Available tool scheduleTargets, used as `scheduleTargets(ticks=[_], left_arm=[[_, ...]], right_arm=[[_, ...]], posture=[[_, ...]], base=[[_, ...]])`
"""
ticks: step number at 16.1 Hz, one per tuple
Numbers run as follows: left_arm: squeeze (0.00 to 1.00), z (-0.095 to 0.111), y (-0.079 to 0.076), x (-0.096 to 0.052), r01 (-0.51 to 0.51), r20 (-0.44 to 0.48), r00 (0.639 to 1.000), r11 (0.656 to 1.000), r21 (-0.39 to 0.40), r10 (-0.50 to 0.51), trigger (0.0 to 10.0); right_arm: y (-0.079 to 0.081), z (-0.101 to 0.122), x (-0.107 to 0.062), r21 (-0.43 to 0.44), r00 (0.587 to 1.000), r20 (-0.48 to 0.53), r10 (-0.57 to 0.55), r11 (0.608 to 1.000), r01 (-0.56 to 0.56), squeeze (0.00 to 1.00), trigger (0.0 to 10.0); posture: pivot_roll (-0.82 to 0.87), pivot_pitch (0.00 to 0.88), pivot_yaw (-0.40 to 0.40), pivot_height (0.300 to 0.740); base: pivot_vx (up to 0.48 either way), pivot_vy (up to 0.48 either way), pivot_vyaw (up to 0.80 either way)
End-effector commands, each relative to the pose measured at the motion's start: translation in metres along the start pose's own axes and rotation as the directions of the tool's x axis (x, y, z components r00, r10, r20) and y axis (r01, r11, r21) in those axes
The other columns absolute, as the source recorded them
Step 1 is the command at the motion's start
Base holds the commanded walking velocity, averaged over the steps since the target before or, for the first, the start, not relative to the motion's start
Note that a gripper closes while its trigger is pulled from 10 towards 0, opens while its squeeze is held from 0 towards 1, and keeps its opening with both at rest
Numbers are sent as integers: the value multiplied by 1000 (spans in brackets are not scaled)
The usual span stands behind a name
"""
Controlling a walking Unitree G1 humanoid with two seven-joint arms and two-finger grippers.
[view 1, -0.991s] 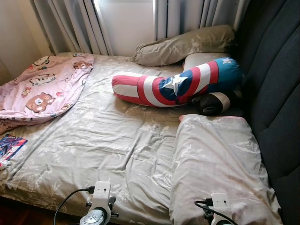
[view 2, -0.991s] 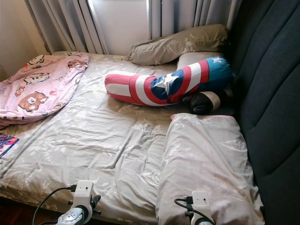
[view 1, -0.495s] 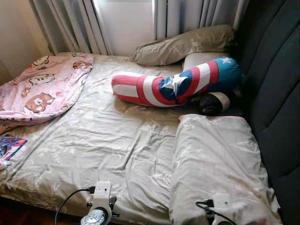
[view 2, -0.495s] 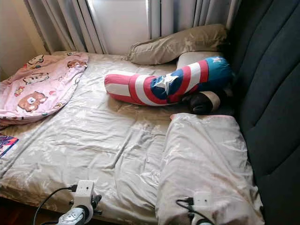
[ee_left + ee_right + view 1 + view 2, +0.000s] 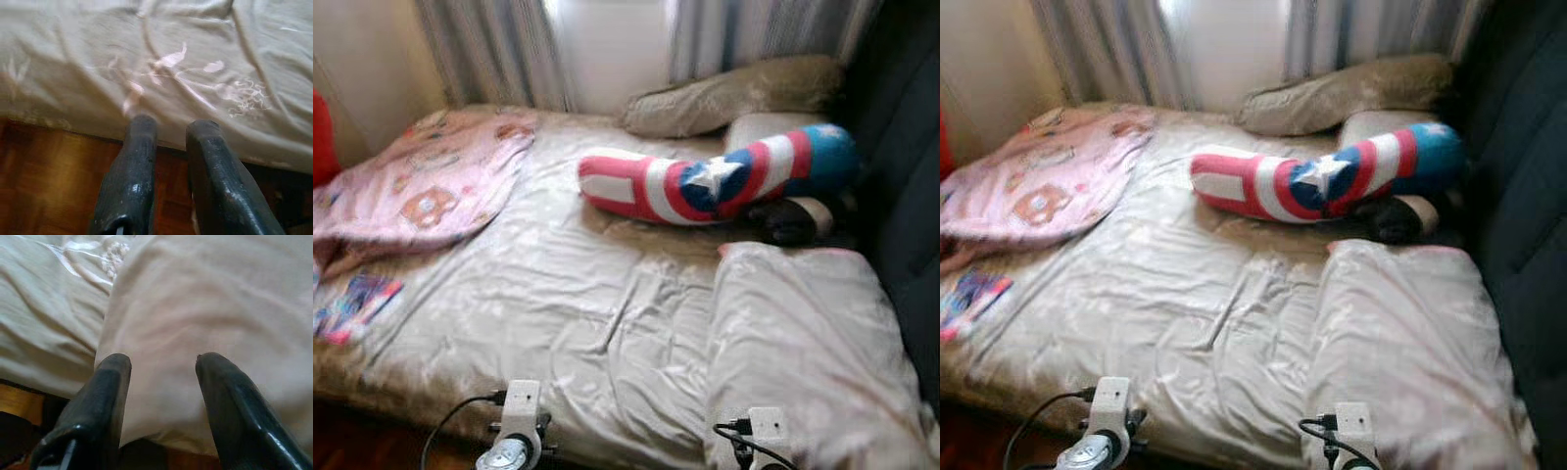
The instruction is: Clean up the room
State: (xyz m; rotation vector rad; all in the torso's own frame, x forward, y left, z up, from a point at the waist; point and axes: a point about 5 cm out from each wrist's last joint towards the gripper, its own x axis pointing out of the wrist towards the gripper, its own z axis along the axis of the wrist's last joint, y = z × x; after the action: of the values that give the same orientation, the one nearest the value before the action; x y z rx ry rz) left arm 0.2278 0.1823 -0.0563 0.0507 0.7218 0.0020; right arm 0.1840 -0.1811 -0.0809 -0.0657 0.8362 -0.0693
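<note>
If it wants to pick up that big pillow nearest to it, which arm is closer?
Right. Its end effector, fingers open, points straight at the pillow's near edge, while the left end effector faces bare sheet beside it.

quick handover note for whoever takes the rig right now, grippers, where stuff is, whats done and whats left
Left gripper: open, holding nothing, low at the near edge of the bed, over the wood floor.
Right gripper: open, holding nothing, pointed at the near pillow by the dark headboard.
On the bed: a red, white and blue bolster lies across the far part, a second pillow sits by the curtains, a pink blanket is bunched on the robot's left, and a small colourful item lies near that edge.
Done: nothing visibly tidied.
Left: the pillows, bolster, blanket and sheet.
</note>
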Motion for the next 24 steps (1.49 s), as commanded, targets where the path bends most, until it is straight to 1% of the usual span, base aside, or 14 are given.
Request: scheduleTargets(ticks=[1,4,10,24], left_arm=[[0,-5,-4,-1,16,-26,1000,1000,12,-15,10000],[0,-6,-4,-1,14,-29,999,1000,14,-13,10000],[0,-8,-3,-1,13,-37,999,1000,15,-13,10000],[0,-5,-2,-1,8,-32,999,1000,12,-8,10000]], right_arm=[[-5,-9,-2,2,999,-37,-12,1000,12,0,10000],[-2,-9,-2,-9,999,-39,7,1000,-7,0,10000],[2,-8,-2,-4,999,-36,15,1000,-15,0,10000],[3,-8,-2,9,999,-35,18,1000,-18,0,10000]], posture=[[-52,22,25,697],[-52,16,26,697],[-52,12,27,697],[-44,38,29,697]], base=[[0,356,0],[0,354,0],[0,351,0],[0,353,0]])
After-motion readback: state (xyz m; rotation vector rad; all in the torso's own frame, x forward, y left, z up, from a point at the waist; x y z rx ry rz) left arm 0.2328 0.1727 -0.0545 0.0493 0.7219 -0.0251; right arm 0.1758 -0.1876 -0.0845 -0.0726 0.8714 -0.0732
